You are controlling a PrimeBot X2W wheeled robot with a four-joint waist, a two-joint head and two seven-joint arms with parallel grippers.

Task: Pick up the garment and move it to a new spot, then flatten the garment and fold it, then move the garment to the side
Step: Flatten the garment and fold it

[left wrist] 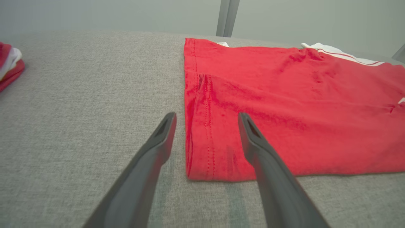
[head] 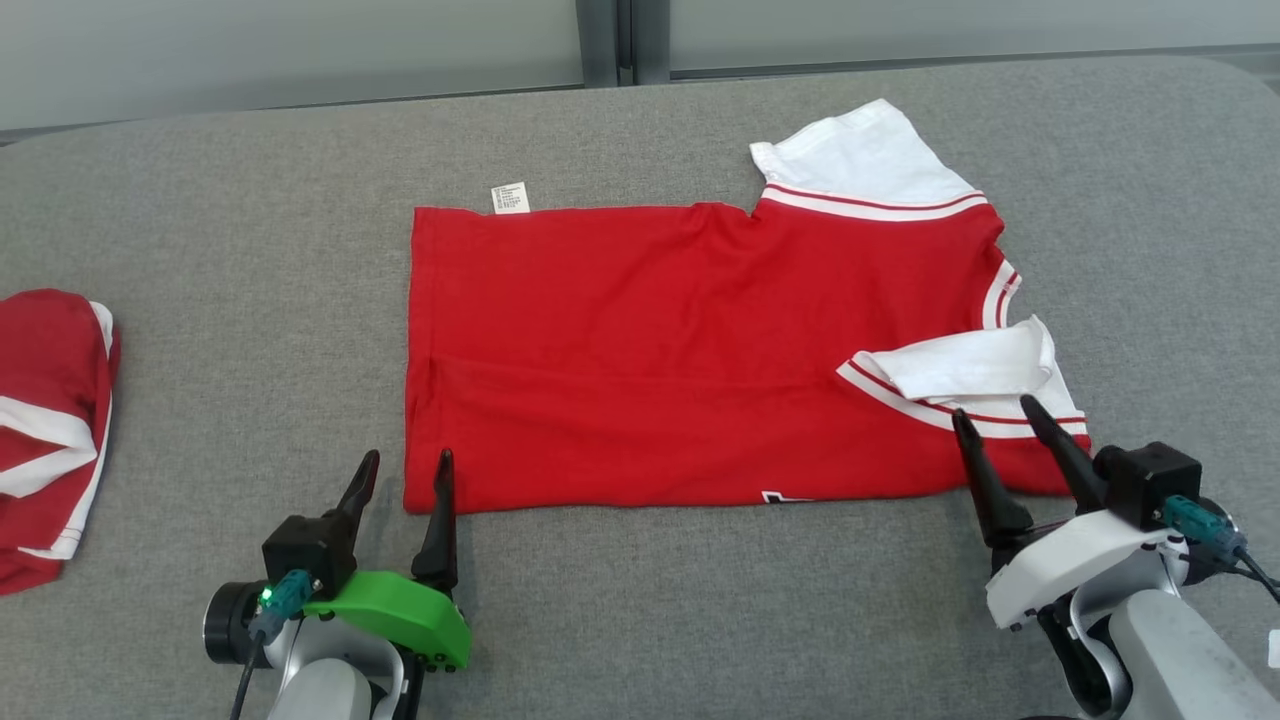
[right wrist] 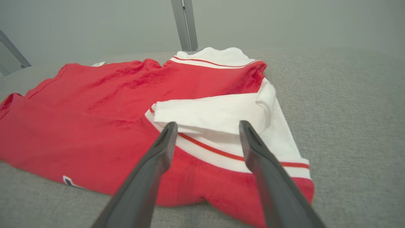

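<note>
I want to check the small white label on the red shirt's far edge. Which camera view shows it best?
The head view: the label is seen from above, whole, sticking out past the red shirt. In the left wrist view the label is a tiny pale scrap at the far edge; likewise in the right wrist view.
</note>
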